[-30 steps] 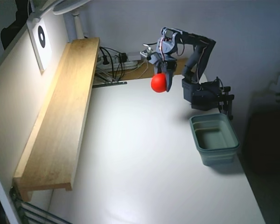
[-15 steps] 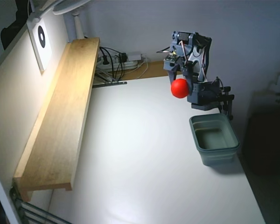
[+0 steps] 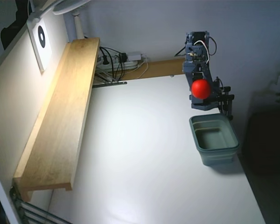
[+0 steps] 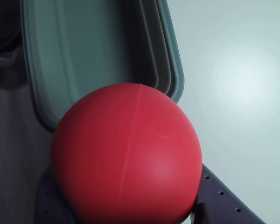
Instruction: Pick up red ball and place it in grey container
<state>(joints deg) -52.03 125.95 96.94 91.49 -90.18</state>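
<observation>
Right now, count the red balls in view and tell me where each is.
1. The red ball is held in the gripper above the table, near the grey container. None lies inside the tub's visible part.

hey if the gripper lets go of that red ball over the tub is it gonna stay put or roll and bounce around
The red ball looks smooth and fully round, so it will probably roll once released. The tub has raised walls and looks empty, which should likely contain it. Its glossy, seamed surface suggests light hollow plastic, so a small bounce seems possible. The gripper holds it just short of the tub.

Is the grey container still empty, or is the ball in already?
Empty. The red ball is held in the jaws beside the grey container; its bare floor shows in the wrist view.
</observation>
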